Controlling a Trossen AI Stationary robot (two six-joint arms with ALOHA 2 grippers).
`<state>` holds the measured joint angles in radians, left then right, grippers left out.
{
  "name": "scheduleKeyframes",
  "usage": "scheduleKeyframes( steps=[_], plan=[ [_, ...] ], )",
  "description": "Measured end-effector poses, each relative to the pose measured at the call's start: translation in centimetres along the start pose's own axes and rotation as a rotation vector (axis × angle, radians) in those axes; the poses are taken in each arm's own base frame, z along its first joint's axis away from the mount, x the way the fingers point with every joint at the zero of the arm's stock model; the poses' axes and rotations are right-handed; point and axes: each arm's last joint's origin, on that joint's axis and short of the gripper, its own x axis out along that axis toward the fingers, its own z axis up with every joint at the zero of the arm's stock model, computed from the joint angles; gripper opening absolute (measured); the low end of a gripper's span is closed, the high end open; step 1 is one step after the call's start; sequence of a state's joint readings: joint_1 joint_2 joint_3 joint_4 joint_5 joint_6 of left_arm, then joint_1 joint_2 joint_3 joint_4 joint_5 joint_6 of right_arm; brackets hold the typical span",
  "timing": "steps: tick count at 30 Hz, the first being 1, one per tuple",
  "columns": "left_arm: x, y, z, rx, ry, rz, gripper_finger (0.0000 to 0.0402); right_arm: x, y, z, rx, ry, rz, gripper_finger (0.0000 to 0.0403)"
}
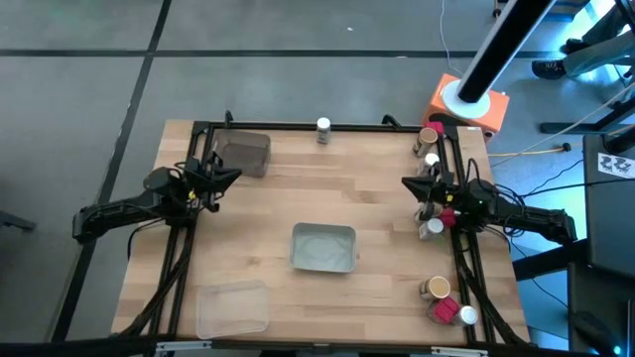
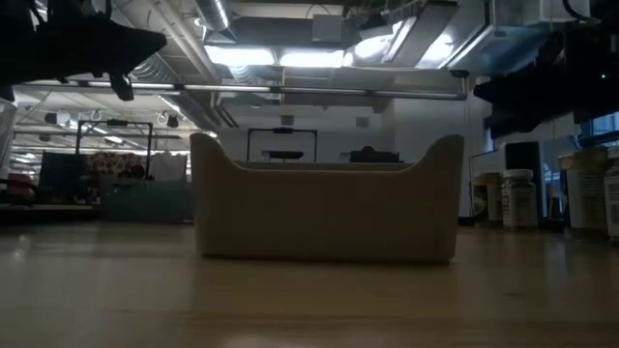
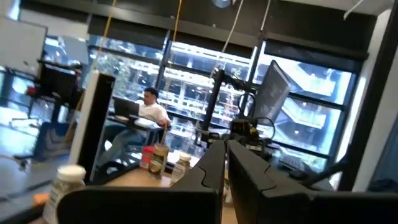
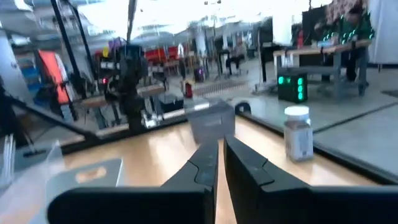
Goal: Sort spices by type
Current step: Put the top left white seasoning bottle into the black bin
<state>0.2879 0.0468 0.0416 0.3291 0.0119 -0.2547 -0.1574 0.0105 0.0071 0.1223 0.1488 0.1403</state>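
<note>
Spices: none is sorted yet, by the look of it. A white-capped jar (image 1: 323, 129) stands alone at the far edge of the desk (image 1: 327, 193). The rest crowd the right edge: a tan-lidded jar (image 1: 428, 137) and a white cap (image 1: 432, 159) near the far right corner, a cluster with a red box (image 1: 447, 216) and a white-topped jar (image 1: 434, 228) beside the right arm, and a near group of a tan-lidded jar (image 1: 436, 289), a red box (image 1: 445, 310) and a white-capped jar (image 1: 467, 316).
Trays: a grey tray (image 1: 323, 247) sits mid-desk, a clear tray (image 1: 232, 308) lies near the front left, a dark clear bin (image 1: 245, 154) stands at the far left. All three appear empty.
Right tool (image 1: 410, 183): narrow, fingers together, holding nothing; it hangs above the desk just beside the middle cluster, pointing toward the desk's centre.
Left tool (image 1: 232, 176): pinched narrow, empty, moving by the dark bin, well apart from every spice.
Step in hand: picking a first spice, most likely with the left arm.
Doing it well: spread the fingers before coming down, as they cannot straddle a jar as they stand. Choose a jar at the outer side of a group, so the fingers do not knock its neighbours. Grip the body below the cap, keep it upright, lift clear before travelling.
Plan: give each tray one type, and keep to it from the first drop.
Risk: jars stand close together at the desk's edge; a nudge could tip one off.
</note>
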Motion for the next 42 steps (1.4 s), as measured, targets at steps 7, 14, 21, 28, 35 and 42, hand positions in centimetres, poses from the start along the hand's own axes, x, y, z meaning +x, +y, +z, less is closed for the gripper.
scheduleKeyframes(
  steps=[7,14,21,28,35,42],
  plan=[
    [2.0,-0.2,1.2,0.051,0.089,0.061,0.0011,0.0,-0.1,0.1,-0.038,-0.011,-0.033,0.0028],
    [6.0,-0.3,2.6,0.141,0.207,0.129,0.0011,0.0,-0.3,0.1,-0.042,-0.015,-0.09,0.0028],
    [11.1,-0.3,3.4,0.205,0.3,0.188,0.0011,0.0,-0.3,-0.2,-0.056,0.01,-0.106,0.0028],
    [15.4,0.0,2.5,0.223,0.386,0.199,0.0011,0.0,-0.3,0.0,-0.124,-0.009,-0.117,0.0028],
    [16.5,0.5,0.2,0.223,0.494,0.202,0.0011,0.0,-0.4,0.2,-0.121,-0.021,-0.129,0.0028],
    [17.3,1.0,-0.9,0.232,0.485,0.214,0.0011,0.0,-0.2,0.4,-0.104,-0.046,-0.085,0.0028]
  ],
)
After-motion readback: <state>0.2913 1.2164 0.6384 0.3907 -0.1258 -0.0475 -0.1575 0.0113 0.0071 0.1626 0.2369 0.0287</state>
